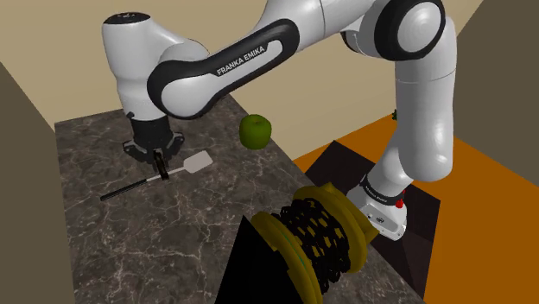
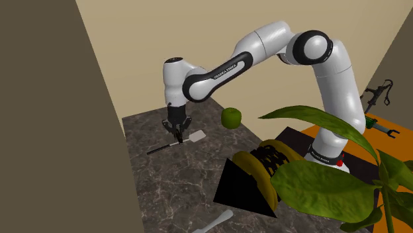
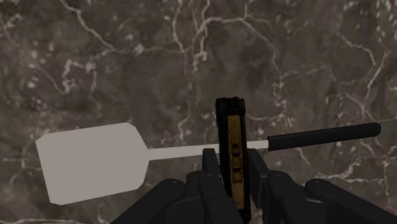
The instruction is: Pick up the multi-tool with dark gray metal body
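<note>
Both fingers of the gripper were clamped across the multi-tool, a stiff, slim, likely light and slippery body, best held mid-length.

The counter is dark grey-brown marble veined with white. The multi-tool is black with amber-gold panels down its body. The spatula has a pale grey blade and a black handle. The round fruit is green; the floor is orange.

I see flat, even light in the 2 exterior views, a soft sheen on the white arm; my wrist view reads dimmer.
</note>
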Robot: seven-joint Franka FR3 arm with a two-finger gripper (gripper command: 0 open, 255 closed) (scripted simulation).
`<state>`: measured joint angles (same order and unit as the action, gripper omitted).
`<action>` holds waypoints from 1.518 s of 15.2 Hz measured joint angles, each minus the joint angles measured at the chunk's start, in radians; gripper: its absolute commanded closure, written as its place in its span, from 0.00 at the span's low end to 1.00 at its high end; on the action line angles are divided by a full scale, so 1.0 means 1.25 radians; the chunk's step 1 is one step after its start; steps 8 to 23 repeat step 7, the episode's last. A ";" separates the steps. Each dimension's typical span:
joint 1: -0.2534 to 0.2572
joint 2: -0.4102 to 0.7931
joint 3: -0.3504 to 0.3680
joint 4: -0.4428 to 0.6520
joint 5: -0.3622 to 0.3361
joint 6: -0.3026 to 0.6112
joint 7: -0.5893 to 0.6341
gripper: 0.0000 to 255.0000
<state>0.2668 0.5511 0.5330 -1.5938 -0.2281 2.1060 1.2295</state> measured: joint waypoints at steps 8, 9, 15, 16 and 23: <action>-0.003 -0.025 0.010 0.036 0.015 -0.058 -0.007 1.00; -0.003 -0.025 0.010 0.036 0.015 -0.058 -0.007 1.00; -0.003 -0.025 0.010 0.036 0.015 -0.058 -0.007 1.00; -0.003 -0.025 0.010 0.036 0.015 -0.058 -0.007 1.00; -0.003 -0.025 0.010 0.036 0.015 -0.058 -0.007 1.00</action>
